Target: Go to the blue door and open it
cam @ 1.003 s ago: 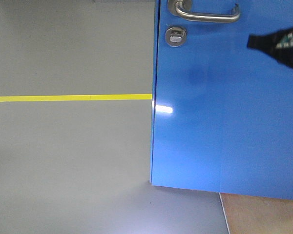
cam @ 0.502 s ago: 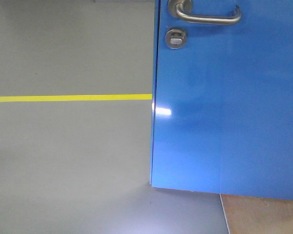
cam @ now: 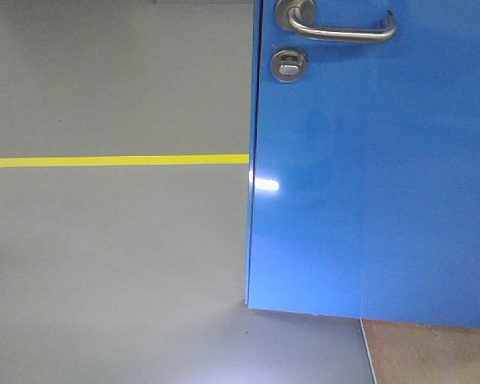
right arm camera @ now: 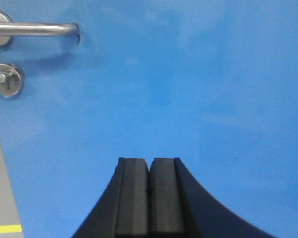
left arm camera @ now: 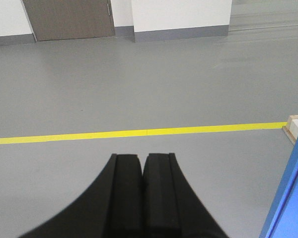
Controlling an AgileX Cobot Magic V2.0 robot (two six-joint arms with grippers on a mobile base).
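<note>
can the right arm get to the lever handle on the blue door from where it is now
Probably yes. The right pincer, shut and empty, faces the blue door, with nothing between it and the lever handle up to its left.

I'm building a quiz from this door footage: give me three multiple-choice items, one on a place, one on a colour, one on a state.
1. Where is the thumb-turn lock relative to the lever handle?
A above
B below
C right of it

2. What colour is the floor line?
A red
B white
C yellow

3. How is the right gripper?
A shut, empty
B wide open
C clamped on the handle

Answers: B, the lock sits under the handle on the blue door; C, a yellow stripe crosses the grey floor; A, its fingers meet, facing bare door.
</note>
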